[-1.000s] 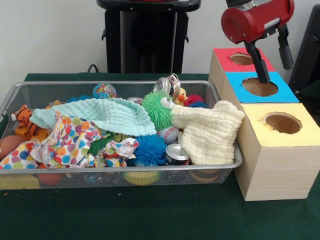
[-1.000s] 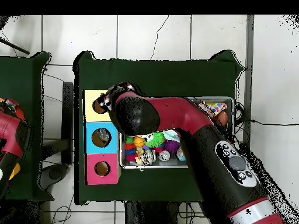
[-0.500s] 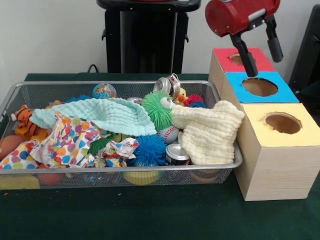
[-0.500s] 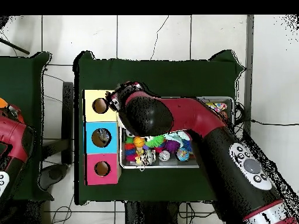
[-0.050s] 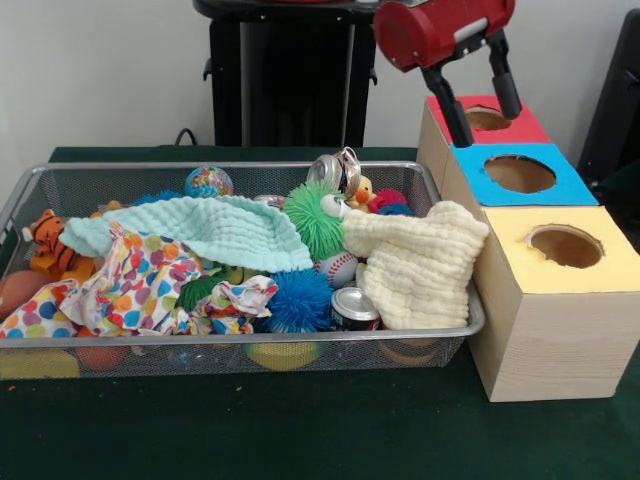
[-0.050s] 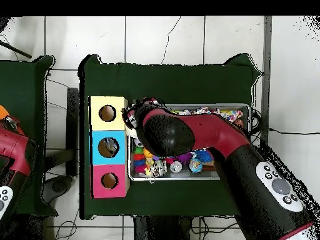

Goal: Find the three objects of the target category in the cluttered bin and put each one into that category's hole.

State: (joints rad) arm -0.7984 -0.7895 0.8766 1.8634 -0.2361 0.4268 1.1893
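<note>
Wooden boxes with red (image 5: pixel 505 128), blue (image 5: pixel 555 187) and yellow (image 5: pixel 600 265) tops, each with a round hole, sit just right of the wire mesh bin (image 5: pixel 60 185) on the green counter (image 5: pixel 300 430). The hand (image 5: pixel 483 108) hangs wide open and empty above the bin's right end. A second ago it was over the yellow hole. The bin holds cloths, spiky balls, cans and a baseball (image 5: pixel 337 268).
</note>
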